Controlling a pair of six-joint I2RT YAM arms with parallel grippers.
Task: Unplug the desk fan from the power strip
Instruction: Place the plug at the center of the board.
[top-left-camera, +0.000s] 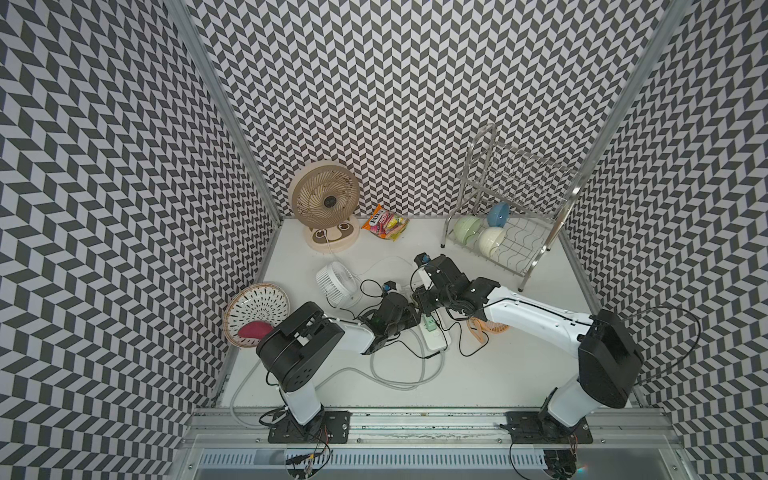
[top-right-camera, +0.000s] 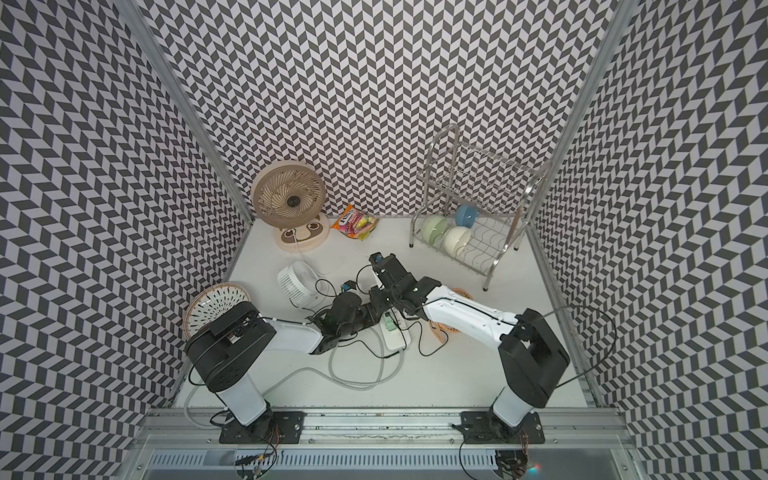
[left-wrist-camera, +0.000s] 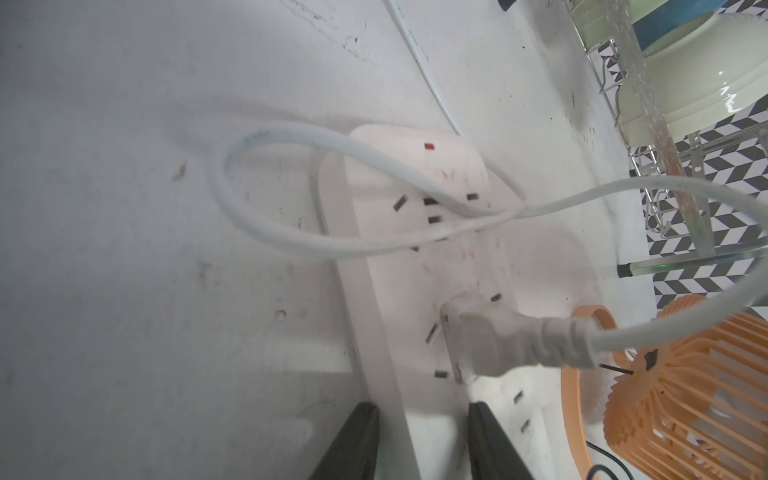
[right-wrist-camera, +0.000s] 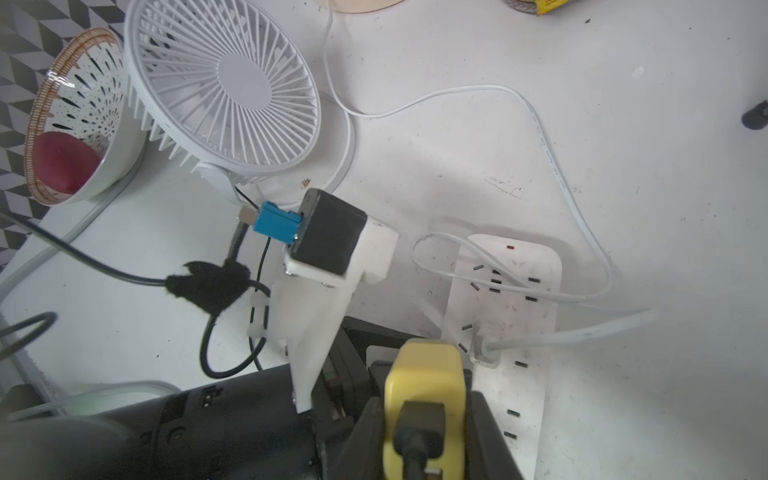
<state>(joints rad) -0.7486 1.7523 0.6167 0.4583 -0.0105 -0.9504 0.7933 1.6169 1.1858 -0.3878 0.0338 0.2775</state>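
Top views, power strip: the power strip (top-left-camera: 434, 345) lies on the desk (top-left-camera: 498, 374) just below frame centre in both top views. Its far half is hidden under the two wrists.
Top views, arms: the left arm (top-left-camera: 351, 332) and right arm (top-left-camera: 536, 309) meet over the strip from opposite sides, seemingly so that one steadies it while the other pulls.
Top views, fans: the white desk fan (top-left-camera: 335, 282) stands left of centre, near the strip. A beige fan (top-left-camera: 324, 199) stands higher in the frame, by the back wall.
Left wrist, end effector: the left end effector (left-wrist-camera: 420, 409), at the bottom edge, grasps the power strip between its fingers. One finger is over the strip's top face and the other beside its edge, likely to pin it down.
Left wrist, plug: a white plug (left-wrist-camera: 494, 345) sits in a socket at lower centre, its cord looped across the strip.
Right wrist, end effector: the right end effector (right-wrist-camera: 424, 411), at bottom centre, is clenched on a yellow adapter (right-wrist-camera: 424, 370) with a black lead (right-wrist-camera: 417, 432) in its near face.
Right wrist, seating: the adapter hides its own prongs, so I cannot tell whether it is seated or free.
Right wrist, fan: the fan fills the upper left. A thin black wire (right-wrist-camera: 245, 199) leaves its stem, but the adapter is probably the orange fan's supply.
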